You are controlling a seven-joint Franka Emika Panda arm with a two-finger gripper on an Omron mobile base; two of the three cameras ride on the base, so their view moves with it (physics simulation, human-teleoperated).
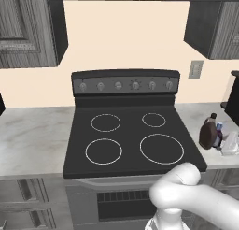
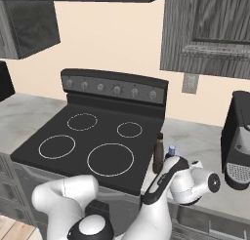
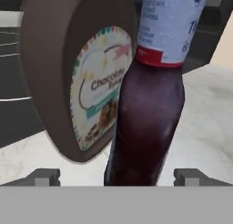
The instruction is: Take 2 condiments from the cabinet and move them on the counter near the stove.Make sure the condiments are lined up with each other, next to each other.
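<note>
The two condiments stand upright, close side by side, on the counter (image 1: 193,113) just right of the stove (image 1: 126,135). The dark brown bottle (image 3: 68,73) carries a round chocolate label; it also shows in both base views (image 1: 207,133) (image 2: 158,158). The smaller purple-blue bottle (image 3: 150,114), red-banded under a pale label, stands to its right (image 1: 219,128) (image 2: 171,150). My gripper (image 3: 117,176) is open and low at the counter (image 1: 229,144). Its fingertips (image 3: 44,176) stand on either side of the purple bottle's base, with a gap on the left side.
A black coffee machine (image 2: 238,139) stands on the counter right of the bottles. Grey wall cabinets (image 1: 28,32) (image 2: 210,29) hang on both sides of the stove, with doors shut. A wall outlet (image 1: 196,69) sits behind. More counter (image 1: 32,131) lies left of the stove.
</note>
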